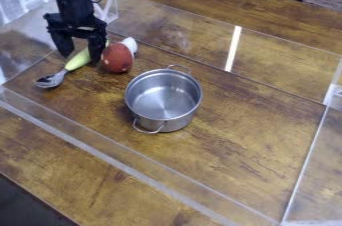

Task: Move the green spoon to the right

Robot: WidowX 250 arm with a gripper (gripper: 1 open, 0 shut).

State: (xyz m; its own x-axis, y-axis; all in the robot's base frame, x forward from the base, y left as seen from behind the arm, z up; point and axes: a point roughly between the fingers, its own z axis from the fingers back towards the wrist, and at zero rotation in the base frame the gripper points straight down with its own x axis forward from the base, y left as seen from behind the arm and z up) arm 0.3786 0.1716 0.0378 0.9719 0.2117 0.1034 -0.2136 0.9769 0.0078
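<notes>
The green spoon [67, 66] lies on the table, not moved yet; the gripper [79, 43] hangs over its handle, fingers spread wide, holding nothing; grabbing and carrying right are left

**No Legible Markings in View**

No text, label, brand, number or sign can be read anywhere in this view. The steel pot [164, 99], the green spoon [64, 69], the red-and-white object [119, 55] and the wooden table [241, 160] carry no readable writing, and the black arm shows none at this resolution.
</notes>
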